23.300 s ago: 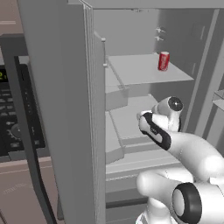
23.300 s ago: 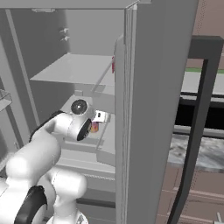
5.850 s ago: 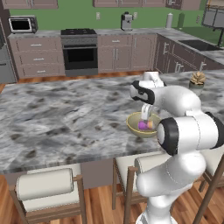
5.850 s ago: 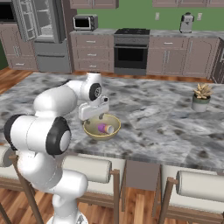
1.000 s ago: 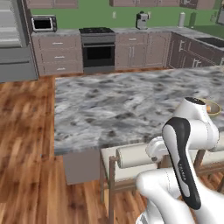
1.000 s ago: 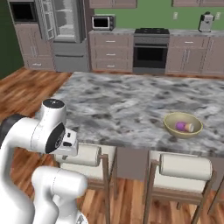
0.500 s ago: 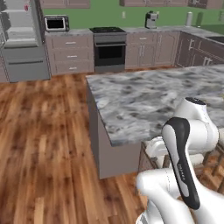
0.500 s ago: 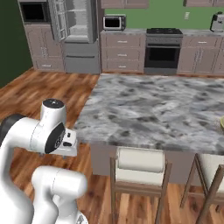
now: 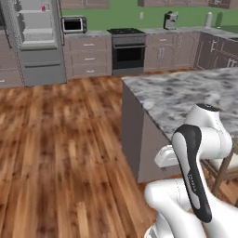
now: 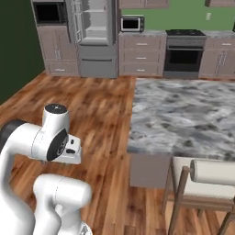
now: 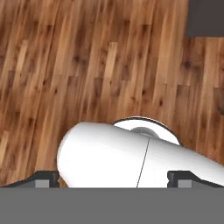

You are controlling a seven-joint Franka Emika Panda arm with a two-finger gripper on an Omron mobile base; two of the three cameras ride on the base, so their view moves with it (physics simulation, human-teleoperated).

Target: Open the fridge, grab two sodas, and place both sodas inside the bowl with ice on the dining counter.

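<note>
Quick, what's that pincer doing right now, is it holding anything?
Pincer: open and empty, its two dark tips standing wide apart, pointing down at the wooden floor.

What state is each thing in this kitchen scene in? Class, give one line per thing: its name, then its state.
fridge: doors open, shelves showing.
red soda: upright on an upper fridge shelf.
gripper: open, holding nothing, over the wooden floor.
dining counter: its visible top bare.
stool: pushed in at the counter.
microwave: door closed.
oven: door closed.
</note>
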